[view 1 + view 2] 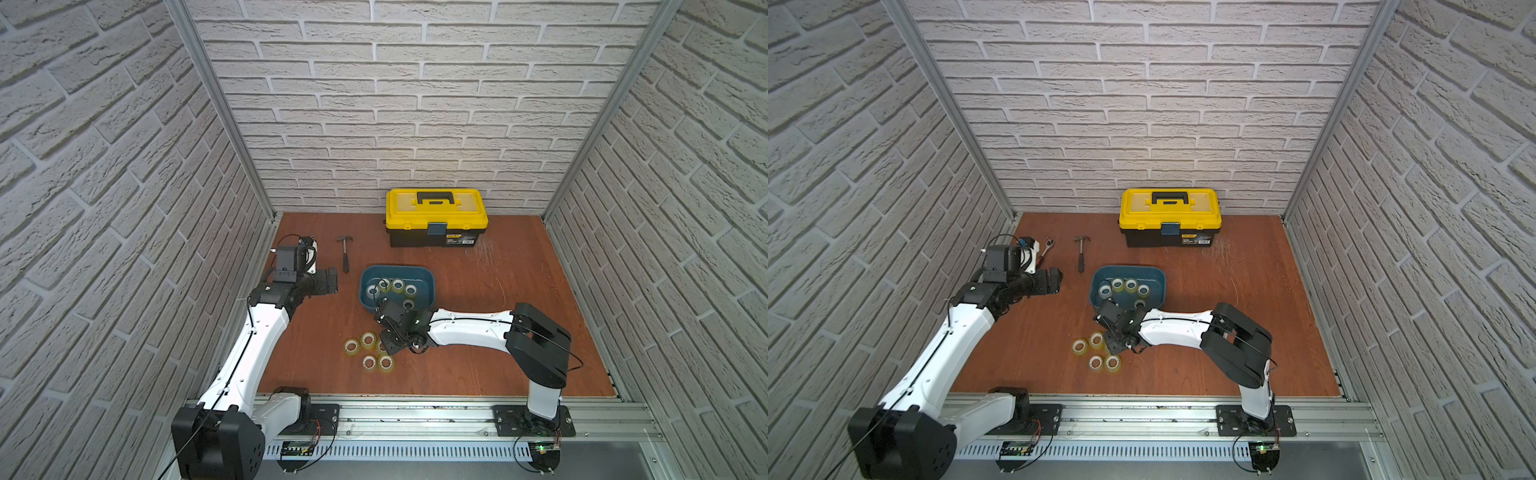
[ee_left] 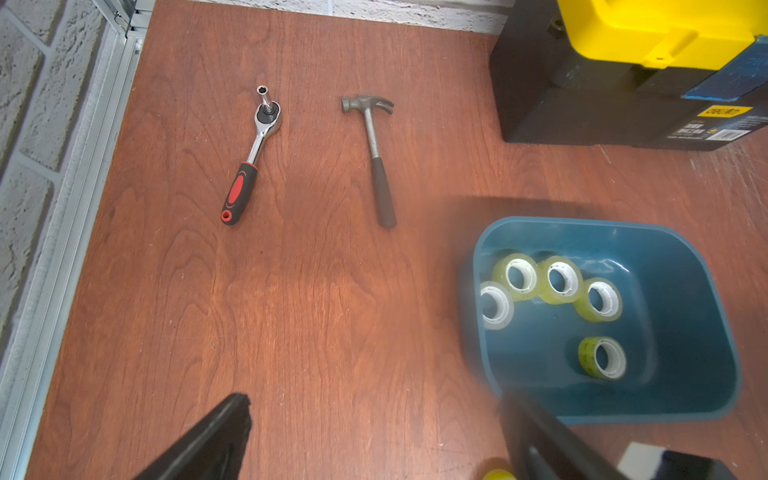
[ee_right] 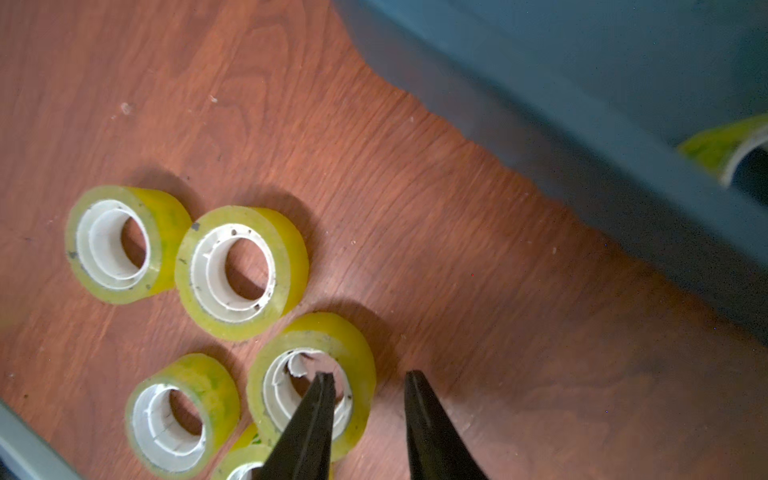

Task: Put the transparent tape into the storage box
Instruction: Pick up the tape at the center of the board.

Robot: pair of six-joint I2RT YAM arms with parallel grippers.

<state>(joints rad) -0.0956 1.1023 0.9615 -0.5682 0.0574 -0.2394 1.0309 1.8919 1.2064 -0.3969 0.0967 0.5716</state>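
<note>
Right claw (image 3: 368,374), apart, straddles the wall of one roll (image 3: 316,328), ready to pinch it; left claw (image 2: 374,399), apart, idles clear near the box (image 2: 681,291).

tape rolls (image 2: 587,354) in storage box (image 2: 685,332), toolbox (image 1: 436,216) behind

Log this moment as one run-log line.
right gripper: open over one tape roll's wall | left gripper: open, empty | storage box: five rolls inside | table: five rolls
</note>
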